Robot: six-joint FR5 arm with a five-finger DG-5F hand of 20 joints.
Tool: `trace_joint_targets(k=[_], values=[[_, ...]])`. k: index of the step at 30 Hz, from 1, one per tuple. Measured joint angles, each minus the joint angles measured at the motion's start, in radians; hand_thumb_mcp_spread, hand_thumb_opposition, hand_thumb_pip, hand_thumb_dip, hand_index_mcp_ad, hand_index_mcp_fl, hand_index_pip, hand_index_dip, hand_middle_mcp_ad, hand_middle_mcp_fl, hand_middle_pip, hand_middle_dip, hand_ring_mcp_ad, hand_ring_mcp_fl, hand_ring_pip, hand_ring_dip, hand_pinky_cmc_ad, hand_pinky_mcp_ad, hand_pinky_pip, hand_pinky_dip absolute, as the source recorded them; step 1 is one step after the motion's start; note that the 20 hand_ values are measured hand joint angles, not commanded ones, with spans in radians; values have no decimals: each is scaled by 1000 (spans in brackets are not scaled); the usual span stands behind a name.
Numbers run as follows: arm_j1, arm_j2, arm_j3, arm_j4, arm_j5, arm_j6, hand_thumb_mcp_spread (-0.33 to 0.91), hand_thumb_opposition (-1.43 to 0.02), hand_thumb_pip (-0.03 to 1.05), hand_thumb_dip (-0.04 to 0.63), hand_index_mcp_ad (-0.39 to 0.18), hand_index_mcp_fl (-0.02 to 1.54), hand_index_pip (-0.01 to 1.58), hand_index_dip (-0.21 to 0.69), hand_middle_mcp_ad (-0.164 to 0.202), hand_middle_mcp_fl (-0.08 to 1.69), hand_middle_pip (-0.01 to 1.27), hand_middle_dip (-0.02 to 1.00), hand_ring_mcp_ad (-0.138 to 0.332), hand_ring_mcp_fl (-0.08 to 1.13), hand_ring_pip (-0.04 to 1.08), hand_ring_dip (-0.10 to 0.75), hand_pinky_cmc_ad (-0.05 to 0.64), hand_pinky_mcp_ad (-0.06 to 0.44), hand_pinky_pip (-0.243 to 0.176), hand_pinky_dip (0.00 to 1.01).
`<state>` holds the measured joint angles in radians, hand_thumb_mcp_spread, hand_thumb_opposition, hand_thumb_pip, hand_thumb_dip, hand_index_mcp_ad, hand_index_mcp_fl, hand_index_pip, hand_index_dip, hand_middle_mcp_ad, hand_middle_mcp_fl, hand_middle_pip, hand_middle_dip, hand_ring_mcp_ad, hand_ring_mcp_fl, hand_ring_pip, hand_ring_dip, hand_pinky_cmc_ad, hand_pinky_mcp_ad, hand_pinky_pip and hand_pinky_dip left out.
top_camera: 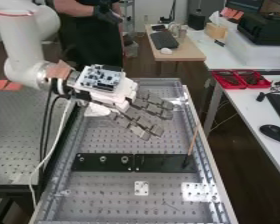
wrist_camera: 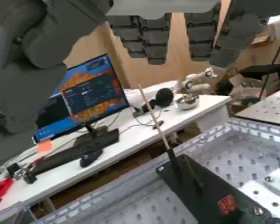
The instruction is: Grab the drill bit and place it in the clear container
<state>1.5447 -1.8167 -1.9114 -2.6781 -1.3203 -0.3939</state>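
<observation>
Above the perforated metal bench (top_camera: 104,192), the hand (top_camera: 140,112) hangs open, its fingers extended and nothing held. A black plate (top_camera: 164,163) lies across the bench, below and toward the near end from the hand. On its right part stands a thin tan rod (top_camera: 192,141) with a dark lower end, leaning slightly, apart from the fingers. I cannot tell whether it is the drill bit. In the wrist view the hand (wrist_camera: 154,40) has its fingers straight, and the rod (wrist_camera: 154,120) rises from the black plate (wrist_camera: 214,197). I cannot make out the clear container.
Small metal pieces (top_camera: 125,159) sit on the plate's left part. White perforated brackets (top_camera: 142,188) lie nearer. The bench's raised right rail (top_camera: 207,162) runs lengthwise. To the right, a white table (top_camera: 257,107) bears red trays (top_camera: 241,79) and a black mouse (top_camera: 275,133).
</observation>
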Motion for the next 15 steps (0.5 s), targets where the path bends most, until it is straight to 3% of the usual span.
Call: trace_joint_targets(k=[3, 15], values=[[-4, -27, 0, 5, 8, 41, 230, -728, 386, 14, 103, 21, 84, 63, 120, 10, 155, 49, 281, 14, 99, -28, 298, 246, -106, 227], [-5, -89, -9, 65, 63, 111, 232, -730, 445, 21, 96, 24, 86, 66, 119, 10, 159, 56, 290, 2, 101, -26, 302, 243, -106, 248]])
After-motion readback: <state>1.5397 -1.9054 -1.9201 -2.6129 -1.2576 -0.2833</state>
